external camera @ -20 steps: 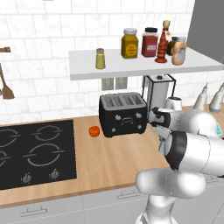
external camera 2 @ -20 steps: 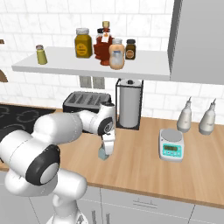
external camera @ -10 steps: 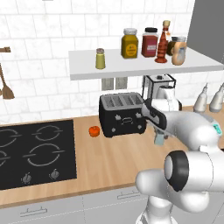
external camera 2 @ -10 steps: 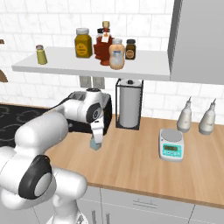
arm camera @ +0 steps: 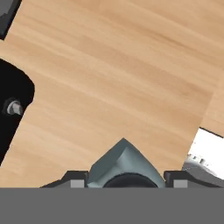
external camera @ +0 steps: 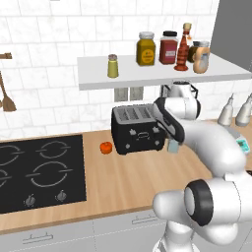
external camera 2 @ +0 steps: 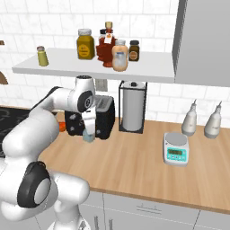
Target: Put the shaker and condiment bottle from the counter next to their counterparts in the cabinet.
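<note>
Right base view: unreadable pale label on condiment bottle (external camera 2: 119, 57)

No legible text, labels, brands or numbers on any jar, bottle or appliance.

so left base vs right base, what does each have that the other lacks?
Left base more clearly: the black hob set in the counter, and a small orange-red item beside the toaster. Right base more clearly: the paper towel roll and the kitchen scale. Both: the gripper holding the shaker in front of the toaster, and the cabinet carrying the condiment bottle.
</note>
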